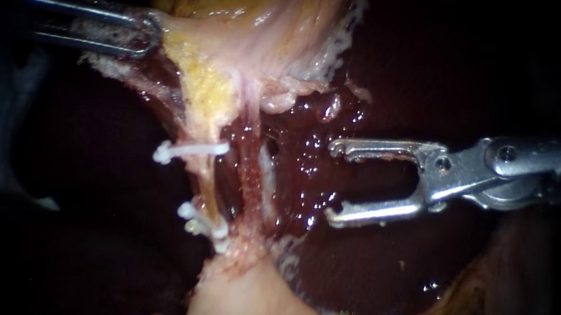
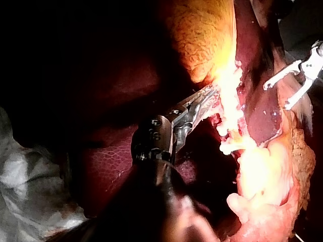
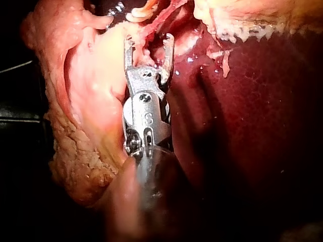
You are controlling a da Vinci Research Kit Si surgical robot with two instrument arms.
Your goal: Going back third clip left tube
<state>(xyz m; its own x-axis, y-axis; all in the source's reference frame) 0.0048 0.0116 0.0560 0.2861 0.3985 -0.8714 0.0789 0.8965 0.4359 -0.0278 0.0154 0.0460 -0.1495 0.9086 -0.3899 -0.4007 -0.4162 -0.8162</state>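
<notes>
Right of the tubes, over the wet liver [image 1: 308, 153], my right instrument [image 1: 332, 181] has its jaws wide apart and empty. On the left tube [image 1: 212, 124] sit three white clips [image 1: 190, 149]: one toward the gallbladder [image 1: 253, 6], two close together at the other end. My left instrument [image 1: 150, 31] is closed on the gallbladder's edge and holds it stretched to the left. As I judge, the open tips may catch the right tube [image 1: 250, 168] or scratch the liver if the path drifts left. If the left grip slips, the stretched tube may spring and disturb the clips.
</notes>
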